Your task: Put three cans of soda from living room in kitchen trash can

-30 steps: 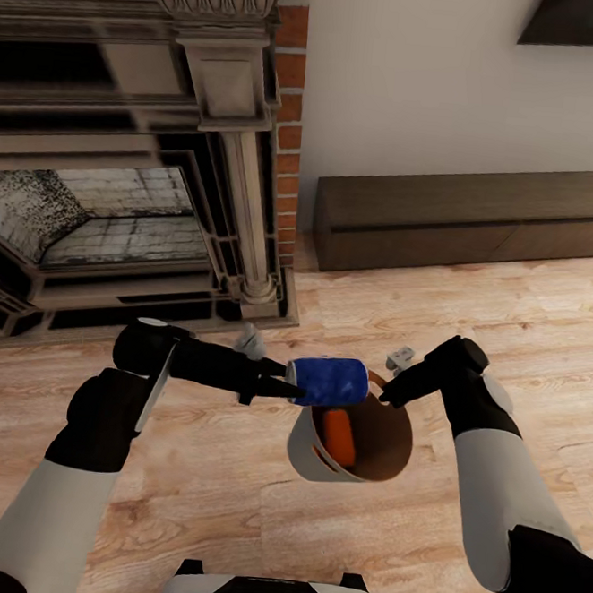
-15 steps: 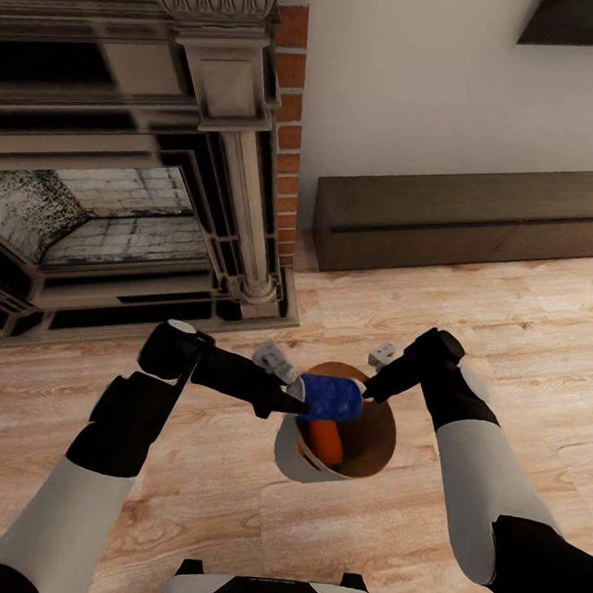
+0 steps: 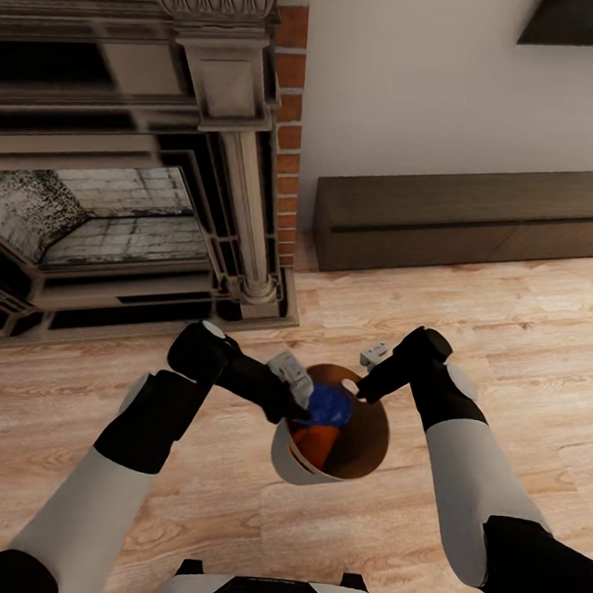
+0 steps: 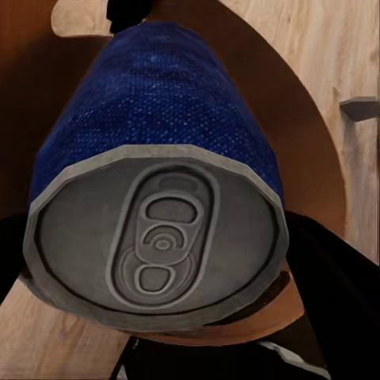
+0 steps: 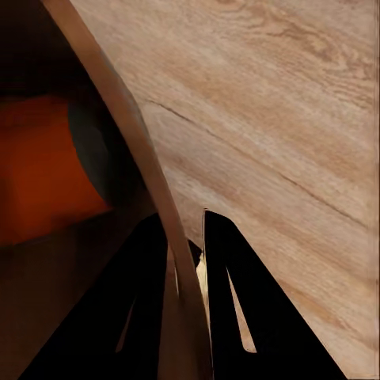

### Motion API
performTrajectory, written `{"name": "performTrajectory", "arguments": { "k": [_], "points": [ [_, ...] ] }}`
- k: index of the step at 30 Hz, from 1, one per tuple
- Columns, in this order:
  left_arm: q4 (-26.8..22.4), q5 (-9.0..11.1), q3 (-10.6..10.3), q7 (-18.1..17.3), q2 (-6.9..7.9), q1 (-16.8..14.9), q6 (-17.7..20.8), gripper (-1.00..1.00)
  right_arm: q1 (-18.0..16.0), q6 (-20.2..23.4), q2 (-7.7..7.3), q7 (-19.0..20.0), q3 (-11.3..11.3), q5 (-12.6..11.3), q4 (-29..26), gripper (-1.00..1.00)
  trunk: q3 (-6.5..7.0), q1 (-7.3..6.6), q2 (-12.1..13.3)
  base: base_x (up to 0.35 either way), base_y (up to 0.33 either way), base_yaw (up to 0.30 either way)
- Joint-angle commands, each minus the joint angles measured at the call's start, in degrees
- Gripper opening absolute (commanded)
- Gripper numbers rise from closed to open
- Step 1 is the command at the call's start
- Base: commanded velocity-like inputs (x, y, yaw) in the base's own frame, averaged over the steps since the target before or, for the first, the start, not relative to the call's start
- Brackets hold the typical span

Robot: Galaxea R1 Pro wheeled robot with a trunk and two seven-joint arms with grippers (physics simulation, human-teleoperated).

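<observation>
The grey trash can (image 3: 285, 447), coppery-brown inside, hangs tilted above the wood floor in the head view. My right gripper (image 3: 360, 394) is shut on its far rim. In the right wrist view the two dark fingers (image 5: 222, 261) pinch the thin trash can wall (image 5: 134, 134), with the orange soda can (image 5: 39, 166) inside. My left gripper (image 3: 303, 411) is shut on the dark blue soda can (image 3: 330, 405), which sits inside the bin's mouth above the orange can (image 3: 317, 442). The blue can's (image 4: 158, 237) grey top faces the left wrist camera, with the bin's interior (image 4: 317, 134) behind it.
A dark carved fireplace (image 3: 118, 182) with a brick edge (image 3: 290, 107) stands ahead on the left. A long low dark cabinet (image 3: 474, 218) runs along the white wall at right, under a TV corner (image 3: 581, 20). Light wood floor (image 3: 511, 315) lies all around me.
My left gripper has carried the blue can from above the rim down into the bin's mouth. My right arm and the bin have drawn slightly left, and my left arm has moved right.
</observation>
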Motion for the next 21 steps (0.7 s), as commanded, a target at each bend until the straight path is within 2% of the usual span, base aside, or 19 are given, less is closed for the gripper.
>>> {"name": "performTrajectory", "arguments": {
  "k": [1,5,8,21],
  "points": [
    [0.50,-0.36,-0.25,0.05,-0.23,-0.01,0.00,-1.00,-0.02,0.99,0.03,0.61,-0.08,-1.50,0.02,-1.00,0.01,0.00,0.00,0.028,0.000,0.000],
    [3.00,-0.78,-4.10,0.04,-1.28,-0.09,0.00,-1.00,-0.02,1.05,0.02,0.59,1.07,-1.50,0.07,-1.00,0.01,0.00,0.00,0.069,0.000,0.000],
    [4.27,-0.92,-5.62,0.04,-1.58,-0.12,0.00,-1.00,-0.02,1.06,0.05,0.58,1.45,-1.50,0.10,-1.00,0.01,0.00,0.00,0.098,0.000,0.000],
    [6.17,-1.26,-6.85,0.13,-1.57,-0.12,0.00,-1.00,-0.02,1.15,0.67,0.50,1.63,-1.50,0.11,-1.00,0.01,0.00,0.00,0.120,0.000,0.000]
  ]
}}
